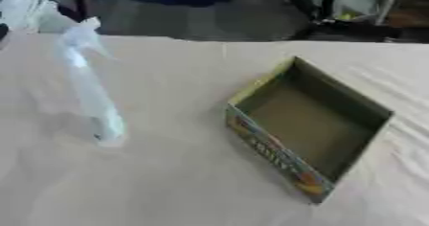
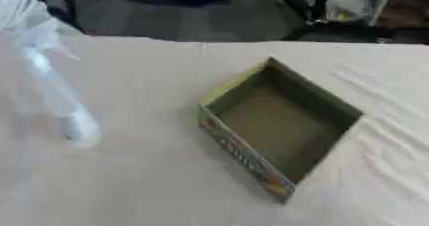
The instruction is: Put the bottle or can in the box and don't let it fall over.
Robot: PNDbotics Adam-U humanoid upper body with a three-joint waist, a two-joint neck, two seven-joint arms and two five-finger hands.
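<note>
Desk point(image 1: 167, 182) is covered in beige matt cloth, creased at the right of the frame. Box point(image 1: 306, 124) looks like cardboard: dull olive-brown matt inside, colour-printed outer wall at the lower side. Bottle point(image 1: 92, 96) at the left of the frame appears as clear, pale plastic, blurred.

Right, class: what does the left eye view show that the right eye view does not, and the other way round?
Left eye only: more cloth to the left of the pale blurred streak. Right eye only: more table to the right of the box. Both: the open, empty box, the streak to its left, and no robot hand.
</note>
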